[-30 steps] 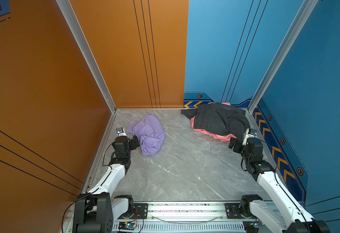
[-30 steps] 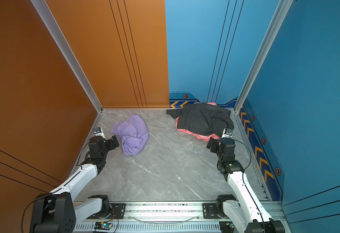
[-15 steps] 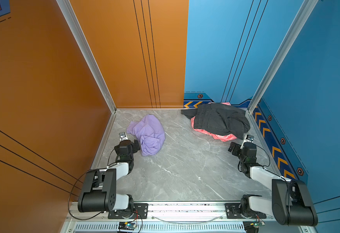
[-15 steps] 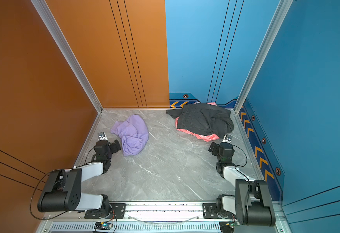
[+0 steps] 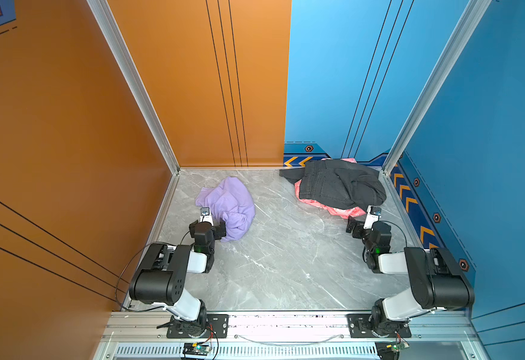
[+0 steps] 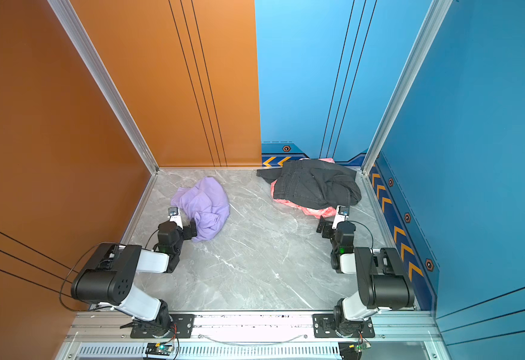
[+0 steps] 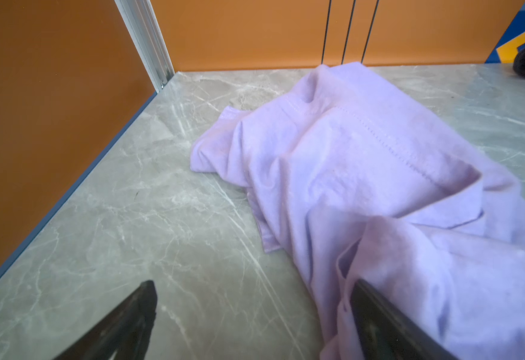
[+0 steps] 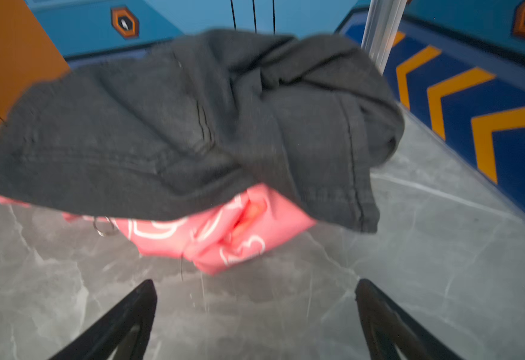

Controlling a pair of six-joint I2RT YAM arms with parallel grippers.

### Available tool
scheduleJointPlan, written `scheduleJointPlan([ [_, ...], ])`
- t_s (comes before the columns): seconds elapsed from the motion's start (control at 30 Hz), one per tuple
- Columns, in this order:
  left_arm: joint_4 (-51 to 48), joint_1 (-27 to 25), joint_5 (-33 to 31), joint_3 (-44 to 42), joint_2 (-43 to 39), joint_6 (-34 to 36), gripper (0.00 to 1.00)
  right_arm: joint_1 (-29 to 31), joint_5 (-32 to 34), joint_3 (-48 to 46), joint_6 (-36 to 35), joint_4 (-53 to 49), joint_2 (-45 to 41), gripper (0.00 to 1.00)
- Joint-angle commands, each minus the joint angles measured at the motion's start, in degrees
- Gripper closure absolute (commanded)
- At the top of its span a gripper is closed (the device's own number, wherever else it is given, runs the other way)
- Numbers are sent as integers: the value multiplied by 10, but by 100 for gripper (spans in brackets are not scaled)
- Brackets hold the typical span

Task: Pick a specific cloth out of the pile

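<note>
Lavender cloth lies alone on table, well apart from pile: separation looks done. Both wide open, empty: left gripper far from pile, one finger against cloth's edge; right gripper just short of pile.

Lighting's bright and even in both top views and seems to come from overhead: the orange wall and blue wall get paler toward the top. Shadows are soft, only a faint dark rim around the cloth on the marble surface. The metal rail at the near edge is blown out white (proper glare there). The wide lens makes the corner posts splay outward. Left wrist view is pretty crisp, though the fingers of the left hand go soft. Right wrist view is smeared all over, the pile included.
</note>
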Motion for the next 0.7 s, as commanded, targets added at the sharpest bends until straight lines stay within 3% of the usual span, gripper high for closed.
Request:
scheduleJointPlan([
  [0.0,20,-3,-46,11,2,4,2,-4,8,8,-9,47,-5,0],
  [0.1,11,-3,-47,15,0,3,2,2,6,34,-15,-6,-6,0],
  [0.67,11,-12,-45,16,2,15,2,20,47,40,-23,-6,0,0],
])
